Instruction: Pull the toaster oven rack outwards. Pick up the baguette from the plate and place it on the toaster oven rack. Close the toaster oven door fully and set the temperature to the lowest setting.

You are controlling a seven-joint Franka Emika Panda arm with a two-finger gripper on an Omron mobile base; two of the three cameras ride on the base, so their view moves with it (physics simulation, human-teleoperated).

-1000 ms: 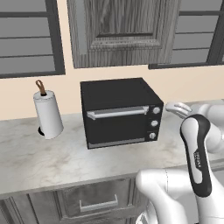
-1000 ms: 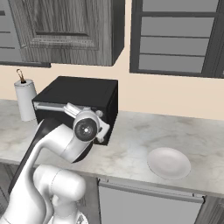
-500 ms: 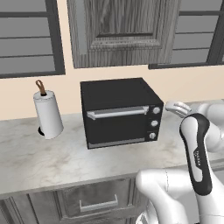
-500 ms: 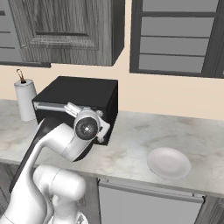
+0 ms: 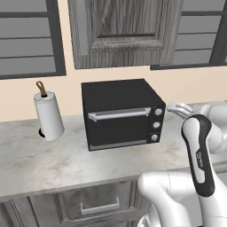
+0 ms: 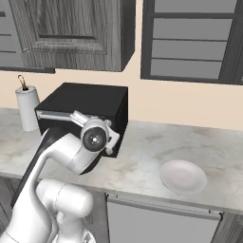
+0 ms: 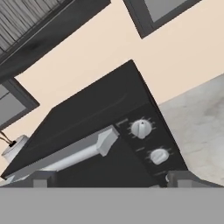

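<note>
black and boxy, the toaster oven (image 5: 122, 113) sits on the marble counter (image 5: 53, 164) with its door (image 5: 119, 126) shut, just as half a second back. nothing has shifted, so the task is barely begun. the plate (image 6: 183, 176) lies well right; the gripper (image 7: 111, 179) hangs wide open, empty, near the silver handle (image 7: 72, 155).

Bare counter (image 5: 53, 164) lay before the toaster oven (image 5: 119, 113); a paper-towel roll (image 5: 48, 114) stood well left of it.
</note>
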